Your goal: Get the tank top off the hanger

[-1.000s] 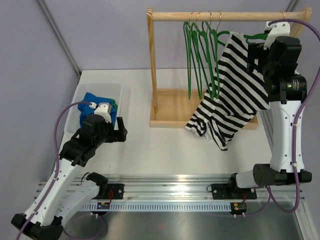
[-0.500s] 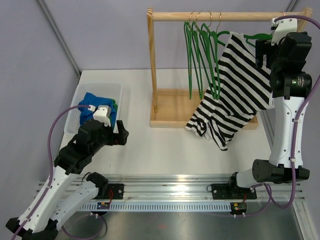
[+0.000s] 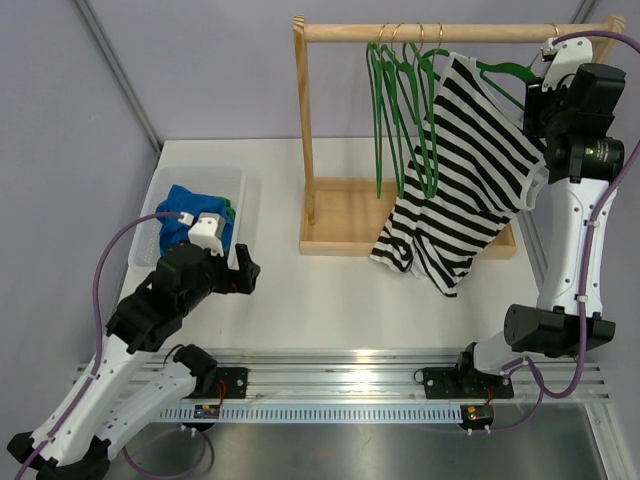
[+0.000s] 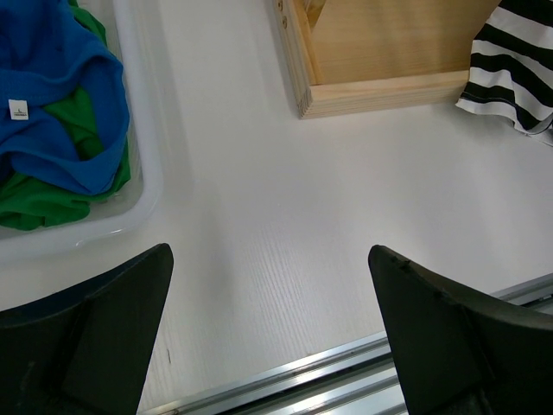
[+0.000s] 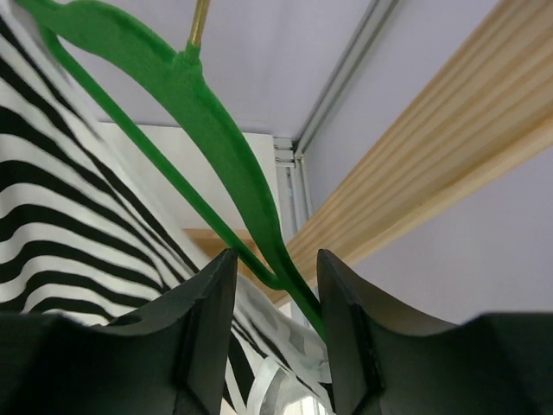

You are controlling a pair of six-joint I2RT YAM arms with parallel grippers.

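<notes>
Step in hand: getting a hold on the hanger (image 3: 505, 72); top not off yet. Tank top (image 3: 470, 170) hangs on the rightmost green hanger at the right end of the rail (image 3: 420, 32), draped slantwise, hem down at the front edge of the rack base (image 3: 340, 215). The hanger's right arm shows bare green above the cloth. Whether that shoulder is off, cannot tell.

Right gripper (image 5: 275, 346) is up at that bare end. Wrist view: jaws narrowed, roughly halfway, one finger each side of the green arm where its two bars meet. Bar looks to touch the right finger, with a sliver of gap on the other side. Firm pinch or not, cannot tell. Striped cloth sits just below the fingers, not in them.

Left gripper (image 4: 270, 346) is wide, holds nothing, hovers over the table (image 4: 285, 216) just beside the bin (image 4: 151, 156), well apart from the top.

Next, judged: clamp the hanger steady, then bring the left arm across to take hem or strap and pull the cloth off. Risk: hanger swings or unhooks from the rail.
</notes>
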